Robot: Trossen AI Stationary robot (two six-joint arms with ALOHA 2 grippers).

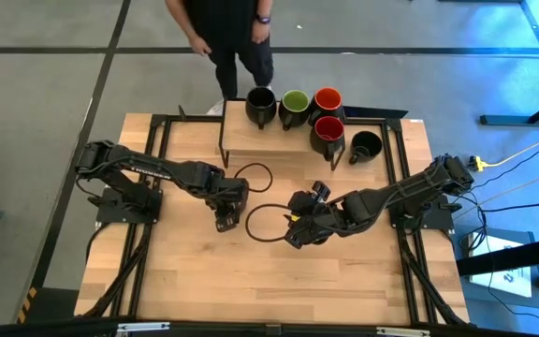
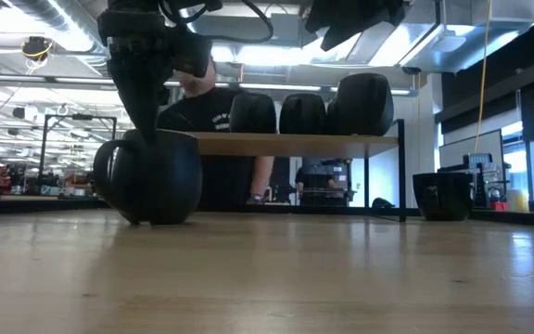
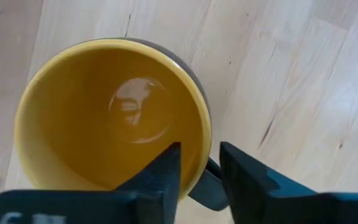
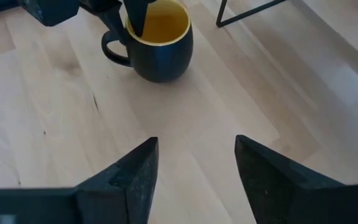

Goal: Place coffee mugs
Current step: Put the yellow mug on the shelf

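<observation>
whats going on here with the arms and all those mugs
The left pincer stands over a yellow-lined mug on the table, its fingers straddling the rim by the handle, one inside and one outside, with a gap showing. The right pincer hangs open near the table's middle, holding nothing. Four mugs sit on a raised shelf, one more beside it. A person stands behind the table.

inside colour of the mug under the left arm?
Yellow inside, black outside. The mug shows it best in the left wrist view.
</observation>
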